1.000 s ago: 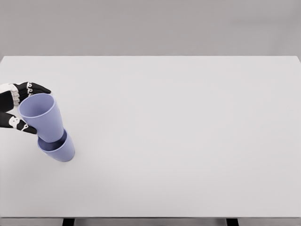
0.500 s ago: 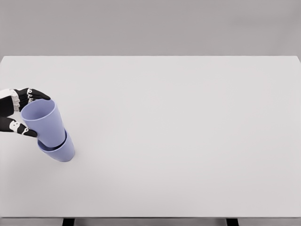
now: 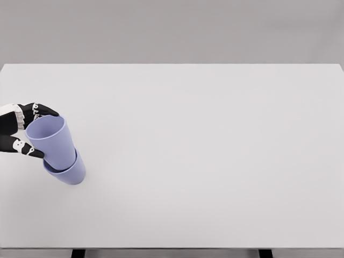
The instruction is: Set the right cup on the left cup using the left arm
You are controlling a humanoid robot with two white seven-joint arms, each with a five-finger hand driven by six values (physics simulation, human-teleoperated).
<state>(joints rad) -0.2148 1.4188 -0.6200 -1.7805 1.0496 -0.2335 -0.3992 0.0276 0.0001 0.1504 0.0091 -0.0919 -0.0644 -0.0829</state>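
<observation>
Left hand [image 3: 19, 130] enters at the left edge, black fingers [image 3: 42, 110] wrapped around the upper cup [image 3: 52, 141] near its rim — thumb on the near side, other fingers on the far side. Grip is closed on that cup.

The upper cup sits nested inside the lower cup [image 3: 70, 171], tilted with its mouth leaning toward the upper left. Only the lower cup's rim and wall show beneath it. Both are lavender — same shape.

The stacked pair stands on the white table [image 3: 215, 161], close to its left edge, toward the front.
</observation>
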